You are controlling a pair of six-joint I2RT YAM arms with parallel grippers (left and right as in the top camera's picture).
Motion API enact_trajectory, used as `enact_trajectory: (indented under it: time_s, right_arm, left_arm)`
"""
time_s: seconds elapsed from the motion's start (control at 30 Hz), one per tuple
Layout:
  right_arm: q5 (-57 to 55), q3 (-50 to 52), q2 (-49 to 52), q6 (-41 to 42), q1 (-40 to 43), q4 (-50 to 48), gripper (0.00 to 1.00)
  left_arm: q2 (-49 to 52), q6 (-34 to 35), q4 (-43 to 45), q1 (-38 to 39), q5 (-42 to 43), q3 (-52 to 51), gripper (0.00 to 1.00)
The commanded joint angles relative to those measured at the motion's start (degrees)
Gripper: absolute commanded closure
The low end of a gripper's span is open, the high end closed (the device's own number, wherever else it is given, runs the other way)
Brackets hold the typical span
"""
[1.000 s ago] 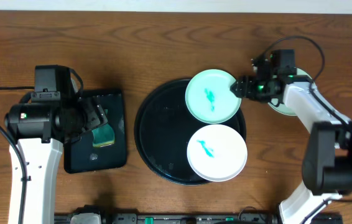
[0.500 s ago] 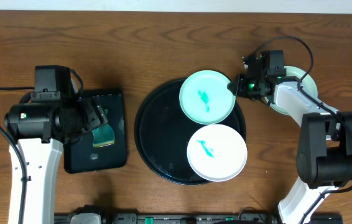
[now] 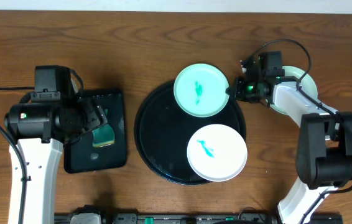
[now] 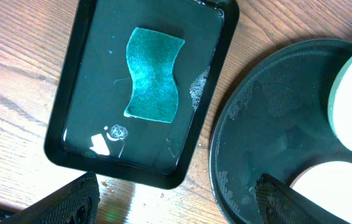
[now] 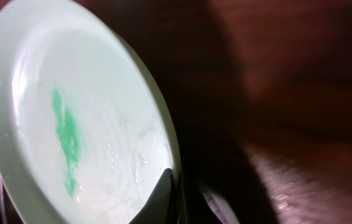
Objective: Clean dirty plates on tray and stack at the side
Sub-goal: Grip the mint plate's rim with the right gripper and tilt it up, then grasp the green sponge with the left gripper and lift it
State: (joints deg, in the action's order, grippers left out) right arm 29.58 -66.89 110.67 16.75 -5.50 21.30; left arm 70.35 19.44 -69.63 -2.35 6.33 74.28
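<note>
My left gripper point(image 3: 95, 122) hangs over the small rectangular black tray point(image 3: 95, 160), its fingers point(image 4: 70, 200) spread wide apart and holding nothing. Below it a teal sponge point(image 4: 154, 74) lies flat on that tray's wet floor, with some suds beside it.

To the right sits the large round black tray point(image 3: 160, 137). A white plate point(image 3: 216, 152) with a teal smear at its centre rests on the tray's lower right part. A mint-green plate point(image 3: 201, 90), also smeared teal, sits at the tray's upper right, with its far edge reaching past the tray's rim.

My right gripper point(image 3: 231, 91) is clamped on that mint-green plate's right edge; the wrist view shows a dark fingertip point(image 5: 163, 198) pinching the rim. A second mint-green plate point(image 3: 308, 84) lies on the table point(image 3: 132, 37) under my right arm. I cannot read any writing on these things.
</note>
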Motion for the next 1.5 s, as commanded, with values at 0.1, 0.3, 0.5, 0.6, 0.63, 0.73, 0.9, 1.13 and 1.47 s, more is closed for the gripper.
enact_trajectory:
  time_s: [0.1, 0.3, 0.5, 0.6, 0.63, 0.73, 0.9, 1.13, 1.47]
  right_arm:
    - [-1.11, -0.17, -5.51, 0.0, -6.91, 5.53, 0.99]
    - [-8.61, -0.17, -4.46, 1.16, -12.15, 8.46, 0.99]
    - [-13.07, -0.17, -4.15, 5.53, -12.85, 6.82, 0.99]
    - [-14.64, -0.17, -4.15, 5.57, -12.83, 6.58, 0.99]
    - [-15.3, -0.17, -4.13, 5.64, -12.83, 6.58, 0.99]
    - [-15.82, -0.17, -3.48, 5.73, -12.81, 6.6, 0.99]
    - [-15.8, -0.17, -0.24, 5.68, -12.83, 6.49, 0.99]
    - [-15.78, -0.17, 0.72, 5.05, -12.83, 5.29, 0.99]
    - [-15.58, -0.17, 0.74, 5.05, -12.81, 5.53, 0.99]
  left_arm:
    - [0.09, -0.42, -0.07, 0.07, 0.5, -0.02, 0.19]
    - [2.21, -1.66, 1.95, 0.07, -1.2, -0.09, 0.19]
    - [8.68, -1.6, 3.15, 0.07, -4.63, -0.13, 0.19]
    - [12.7, -1.62, 3.8, 0.07, -4.66, -0.15, 0.2]
    - [14.01, -1.62, 4.2, 0.07, -4.66, -0.13, 0.2]
    - [18.99, -1.62, 5.97, 0.07, -4.63, -0.15, 0.2]
    - [25.64, -1.62, 7.45, 0.07, -4.59, -0.15, 0.2]
    - [32.2, -1.7, 8.96, -0.37, -4.87, -0.2, 0.52]
    - [37.7, -2.14, 13.38, -0.55, -5.97, -4.48, 0.41]
